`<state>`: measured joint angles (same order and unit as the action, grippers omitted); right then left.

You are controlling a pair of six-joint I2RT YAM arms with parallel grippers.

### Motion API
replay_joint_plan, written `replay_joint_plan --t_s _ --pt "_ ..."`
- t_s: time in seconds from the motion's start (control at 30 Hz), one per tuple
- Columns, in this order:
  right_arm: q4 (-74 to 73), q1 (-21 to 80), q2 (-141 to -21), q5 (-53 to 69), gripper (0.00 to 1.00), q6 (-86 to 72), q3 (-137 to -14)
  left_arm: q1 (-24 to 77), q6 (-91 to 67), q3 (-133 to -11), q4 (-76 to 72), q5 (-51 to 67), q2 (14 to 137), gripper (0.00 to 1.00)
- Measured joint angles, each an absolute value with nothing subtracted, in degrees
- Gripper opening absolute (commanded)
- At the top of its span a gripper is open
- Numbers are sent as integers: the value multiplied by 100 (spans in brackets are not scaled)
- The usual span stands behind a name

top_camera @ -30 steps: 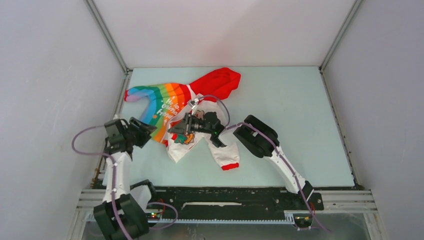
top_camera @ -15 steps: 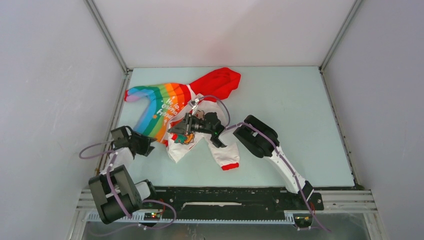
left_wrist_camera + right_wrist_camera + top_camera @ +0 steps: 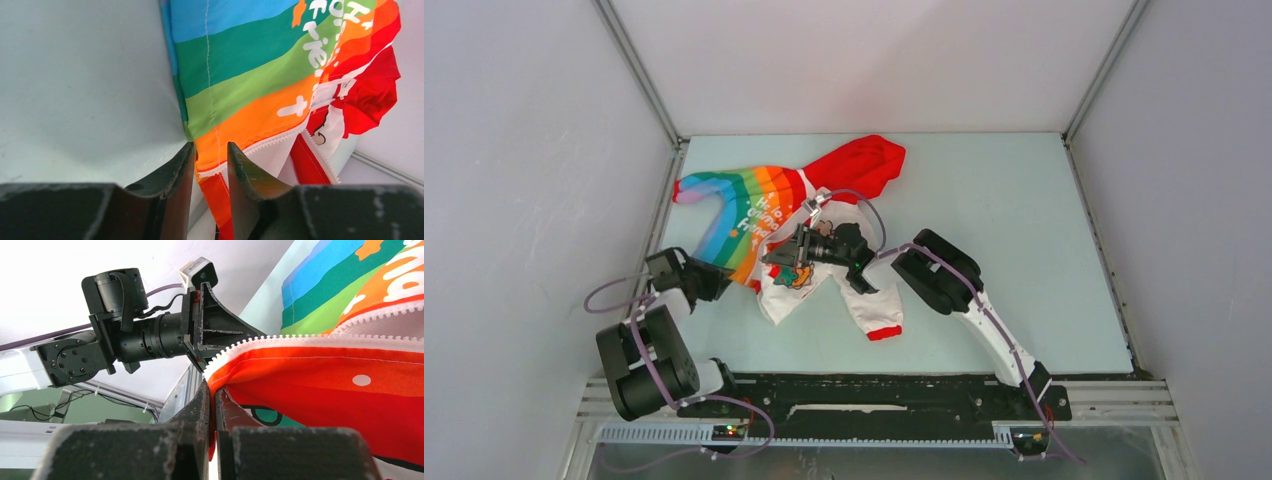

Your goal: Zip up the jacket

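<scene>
The jacket lies unzipped on the table's left; the right gripper pinches its orange edge; the left gripper's 2 fingers narrowly straddle the rainbow hem, grip unclear.

Both arms join white tubular links to bulky black joint housings. A lilac cable loops off the left arm, and another runs along the right arm. The left gripper has matte black, tapered fingers, scuffed grey at their edges. Small screws dot its black wrist block.
</scene>
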<state>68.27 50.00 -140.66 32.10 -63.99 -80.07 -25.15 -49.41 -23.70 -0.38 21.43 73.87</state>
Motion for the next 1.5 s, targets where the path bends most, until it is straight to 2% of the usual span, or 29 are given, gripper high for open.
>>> replay_joint_plan --t_s 0.2,0.33,0.4,0.97,1.23,1.5 --pt "6827 5000 -14066 3210 0 -6401 -8007 -2517 -4936 -2370 -222 2235 7406 33" --pt "6827 5000 -14068 3212 0 -6403 -8007 -2517 -4930 -2370 -239 2281 7465 39" --pt "6827 5000 -14068 3212 0 -6405 -8007 -2517 -4904 -2370 -237 2274 7461 39" --pt "6825 5000 -14068 3210 0 -6405 -8007 -2517 -5022 -2335 -663 2582 7756 31" --pt "6825 5000 -14068 3210 0 -6405 -8007 -2517 -5183 -2244 -961 2838 7933 33" --pt "6825 5000 -14068 3208 0 -6407 -8007 -2517 -5408 -2176 -1350 3070 8265 26"
